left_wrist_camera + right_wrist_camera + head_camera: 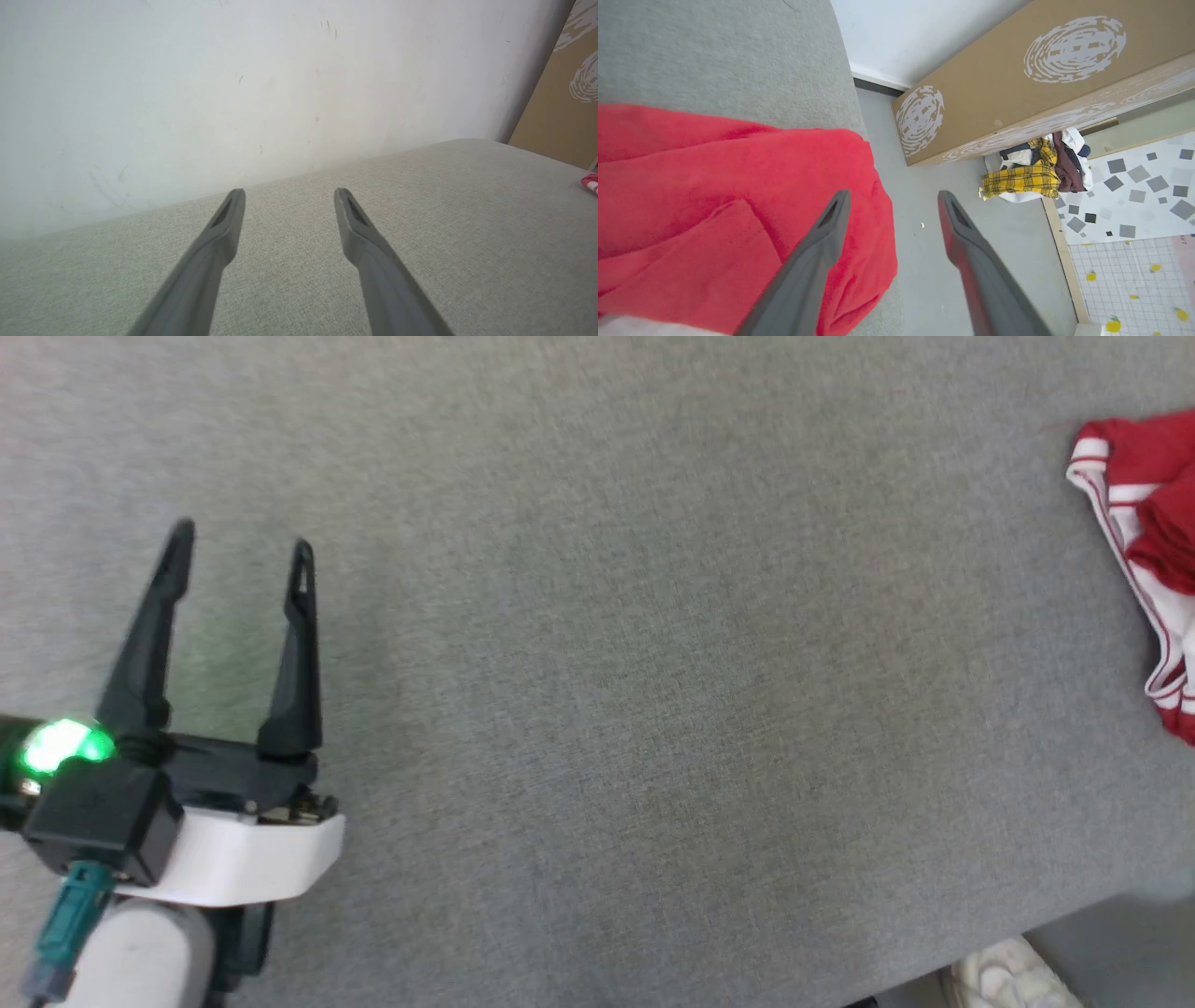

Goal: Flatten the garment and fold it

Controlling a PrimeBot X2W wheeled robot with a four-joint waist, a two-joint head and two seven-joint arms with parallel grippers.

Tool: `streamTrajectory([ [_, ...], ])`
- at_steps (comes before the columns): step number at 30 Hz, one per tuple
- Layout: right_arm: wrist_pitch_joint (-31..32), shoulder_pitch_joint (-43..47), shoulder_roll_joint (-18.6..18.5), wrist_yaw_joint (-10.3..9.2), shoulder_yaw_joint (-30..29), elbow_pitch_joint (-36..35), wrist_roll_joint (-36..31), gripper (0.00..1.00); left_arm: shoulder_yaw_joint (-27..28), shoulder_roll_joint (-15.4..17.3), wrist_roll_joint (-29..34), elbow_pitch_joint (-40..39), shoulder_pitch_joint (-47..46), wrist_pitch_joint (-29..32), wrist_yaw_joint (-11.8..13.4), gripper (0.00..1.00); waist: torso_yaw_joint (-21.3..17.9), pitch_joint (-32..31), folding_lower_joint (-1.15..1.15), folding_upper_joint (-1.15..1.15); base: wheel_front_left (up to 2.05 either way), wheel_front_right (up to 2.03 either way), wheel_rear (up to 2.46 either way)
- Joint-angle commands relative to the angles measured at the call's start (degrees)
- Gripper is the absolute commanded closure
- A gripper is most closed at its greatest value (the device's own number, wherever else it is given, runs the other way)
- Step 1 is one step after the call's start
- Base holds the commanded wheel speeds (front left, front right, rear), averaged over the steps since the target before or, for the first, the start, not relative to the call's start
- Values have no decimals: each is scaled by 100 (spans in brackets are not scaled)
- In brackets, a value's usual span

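Observation:
The garment [1146,569], red with white and red-striped trim, lies bunched at the right edge of the grey fabric surface [653,663]. In the right wrist view its red cloth [714,196] is heaped at that surface's edge, below and left of my right gripper [892,198]. That gripper stands open with nothing between its fingers, one finger over the cloth and the other over the floor. My left gripper [241,543] hovers open and empty over bare grey surface at the left, far from the garment. A sliver of red [590,183] shows at the left wrist view's right edge.
A white wall [233,84] backs the surface's far side. Beyond the surface's right edge lie grey floor [934,261], a long cardboard box [1017,79], a pile of clothes with yellow plaid [1034,172] and patterned mats [1134,242]. A pale object [1008,975] sits below the front edge.

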Motion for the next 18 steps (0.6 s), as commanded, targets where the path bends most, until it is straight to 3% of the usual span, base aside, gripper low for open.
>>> streamTrajectory([
  [1, -148, 130, 119, -11, 24, -117, 140, 0, -30, -127, -50, 134, 78, -150, 74, 0, 322, -490, 0, 0, 0, 0, 0],
  [8, -656, 551, 522, -11, -100, -774, 610, 0, -170, -403, -176, 653, 210, -455, 108, 0, 613, -1172, 0, 0, 0, 0, 0],
  [18, -830, 1771, 1610, -11, -275, -2400, 962, 0, -187, -718, -465, 1213, 757, -660, 170, 0, 992, -2410, 0, 0, 0, 0, 0],
])
